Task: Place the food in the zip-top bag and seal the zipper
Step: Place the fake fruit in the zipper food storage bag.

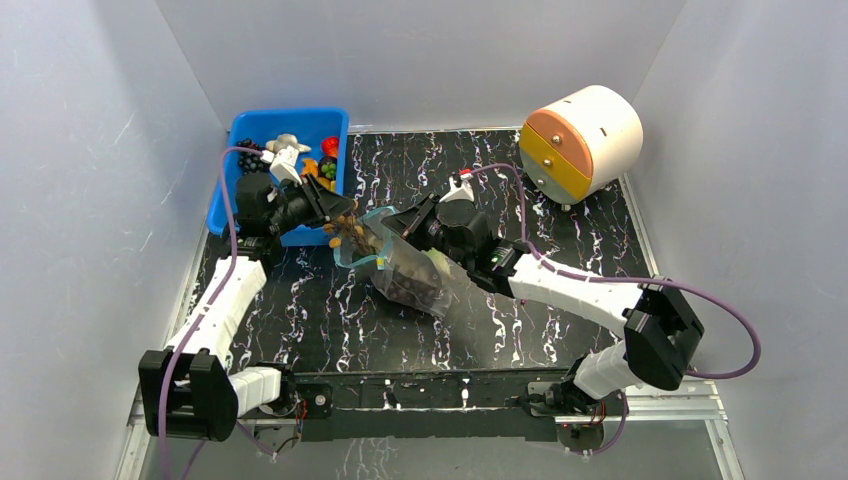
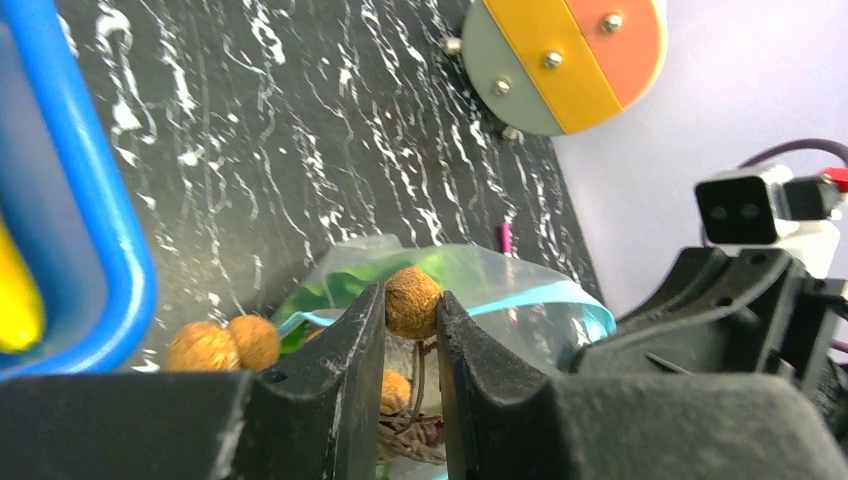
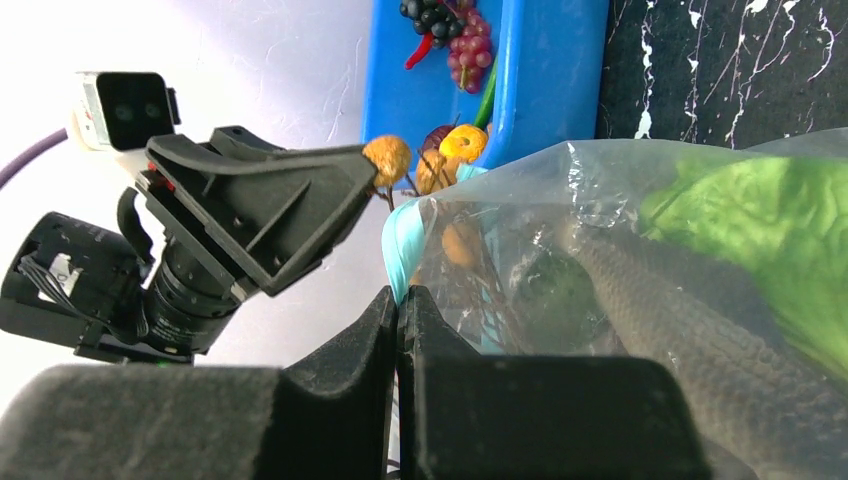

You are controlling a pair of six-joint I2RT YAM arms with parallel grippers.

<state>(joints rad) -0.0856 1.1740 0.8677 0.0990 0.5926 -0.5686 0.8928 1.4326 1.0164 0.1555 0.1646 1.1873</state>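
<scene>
We see a table [image 1: 560, 330] with a black top veined in white, like marble, closed in by pale walls on three sides. At its far left corner sits a blue bin [image 1: 228, 180], with small toy foods inside. At the far right stands a round white drum [image 1: 605, 125], lying on its side, its flat orange-and-yellow face turned towards the middle. Between them, near the centre, the lower end of the clear zip-top bag [image 1: 415, 285] seems to rest on the surface, well apart from the drum. Along the near edge both arm bases [image 1: 560, 398] are bolted.
</scene>
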